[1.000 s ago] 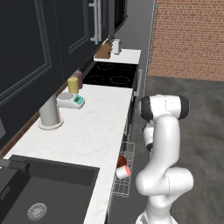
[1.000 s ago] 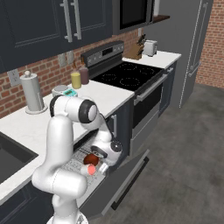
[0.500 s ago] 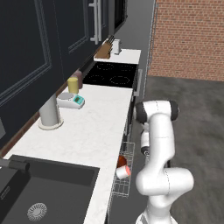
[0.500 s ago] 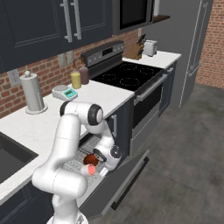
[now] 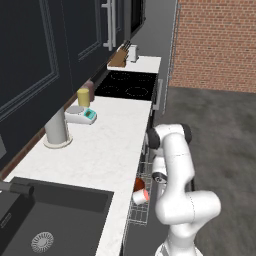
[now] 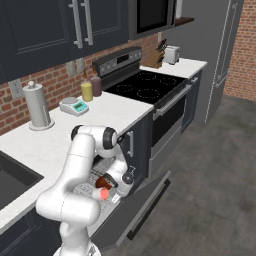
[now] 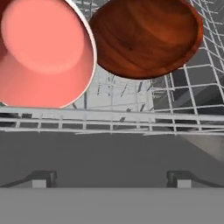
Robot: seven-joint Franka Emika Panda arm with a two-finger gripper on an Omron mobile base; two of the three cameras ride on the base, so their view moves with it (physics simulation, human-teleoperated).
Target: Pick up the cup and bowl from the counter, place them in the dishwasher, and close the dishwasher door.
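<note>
Landmark: the pulled-out dishwasher rack [image 6: 95,186].

The arm has swung nearer the rack over the last second, its elbow and wrist moving in toward the rack's front; cup and bowl have not shifted. I take it that both placings are done and only the door is left.

Counter [image 5: 107,150] runs above and behind the rack; neither task piece is on it. Dishwasher door [image 6: 137,210] hangs open, dropped down in front of the rack, still to be shut. Bowl [image 7: 146,37] lies in the rack, near its front rail. Cup [image 7: 43,52] lies just beside the bowl, on its side, mouth toward the hand camera. Gripper [image 6: 126,183] hangs at the rack's front edge, jaws spread fully, holding nothing.

Around: paper towel roll [image 6: 38,106], scale [image 6: 74,106], yellow cylinder [image 6: 87,91], all on the counter well above the rack; stove beside the counter. In the way: the rack sticks out and probably must slide in before the door closes.
</note>
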